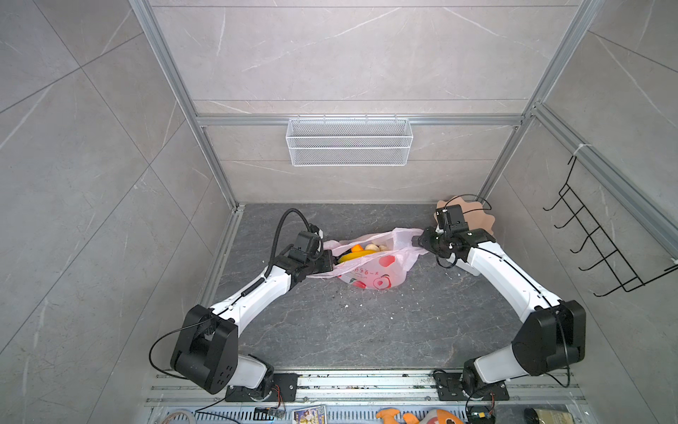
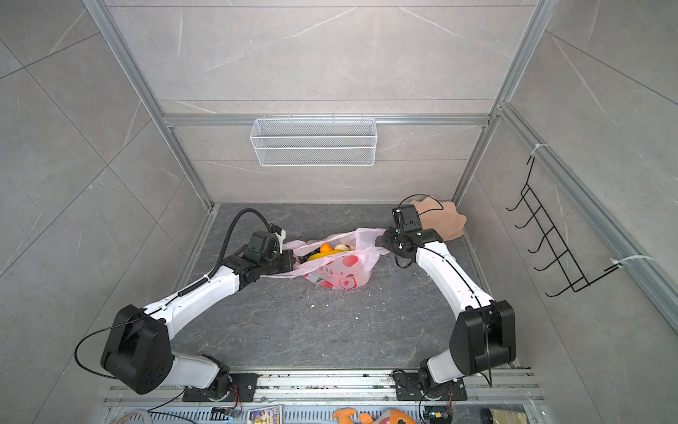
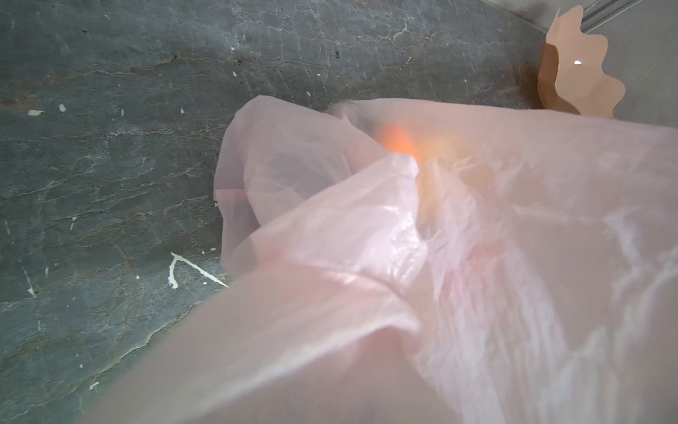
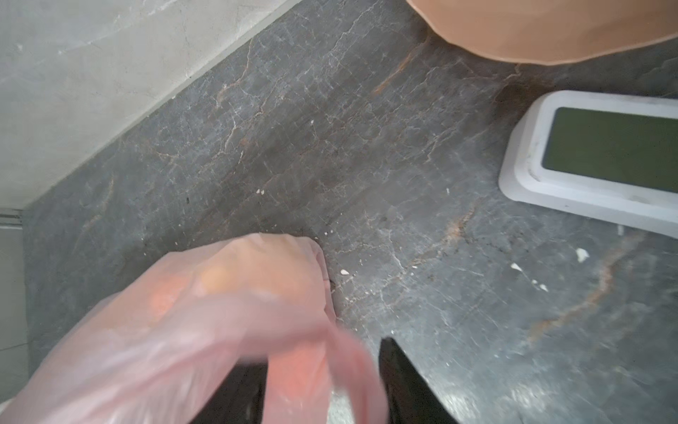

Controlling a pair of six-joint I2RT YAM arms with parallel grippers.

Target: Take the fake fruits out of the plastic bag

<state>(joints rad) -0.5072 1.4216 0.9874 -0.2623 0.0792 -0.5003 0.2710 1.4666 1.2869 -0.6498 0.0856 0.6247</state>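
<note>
Plastic bag spans both arms, fake fruits nearer left.
Left jaws clamp its edge; right jaws apart, handle between them.

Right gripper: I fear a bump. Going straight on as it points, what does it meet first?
Probably the plastic bag: its film drapes between the fingers of the right gripper, which points across at the bag's open mouth. The fruits lie just beyond, though depth is unclear.

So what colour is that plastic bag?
The plastic bag is translucent pale pink with red printed marks, clearest in a top view.
</note>
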